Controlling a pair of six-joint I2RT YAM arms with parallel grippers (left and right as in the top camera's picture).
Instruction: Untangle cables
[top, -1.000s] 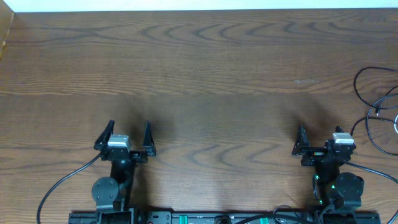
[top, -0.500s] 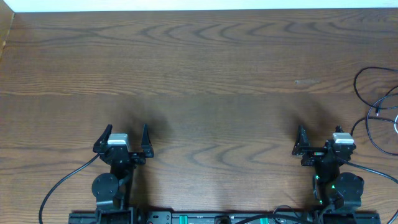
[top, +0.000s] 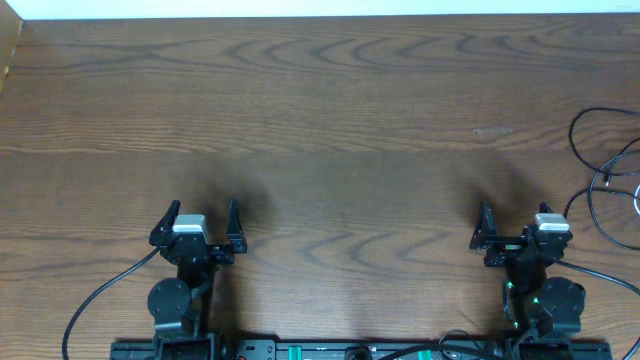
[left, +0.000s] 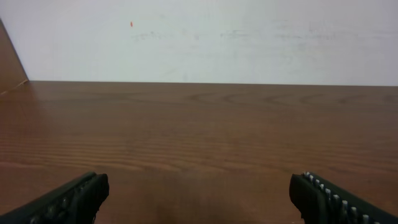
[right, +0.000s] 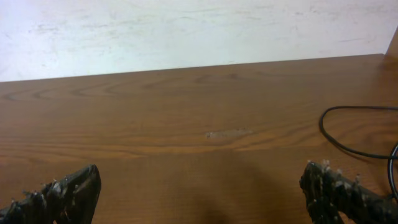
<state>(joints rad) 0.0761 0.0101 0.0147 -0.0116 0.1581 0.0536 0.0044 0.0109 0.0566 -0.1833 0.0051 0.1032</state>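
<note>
The cables (top: 574, 135) lie at the table's far right edge as thin black loops running out of frame, with a small plug end (top: 608, 180). A pale bit at the very edge may be the white one. One black loop shows in the right wrist view (right: 321, 126), ahead and to the right of my right gripper (right: 199, 190). My right gripper (top: 513, 222) is open and empty, left of the cables and apart from them. My left gripper (top: 200, 218) is open and empty at the near left; the left wrist view (left: 199, 190) shows only bare table between its fingers.
The brown wooden table (top: 330, 110) stretches to a white wall at the back (left: 205, 37). Thicker black arm wires (top: 100, 295) curve from each arm base along the near edge. A wooden side edge (left: 9, 62) stands at the far left.
My left gripper has shifted slightly left and back toward the near edge, then stayed still. The right gripper and the cables have not moved.
</note>
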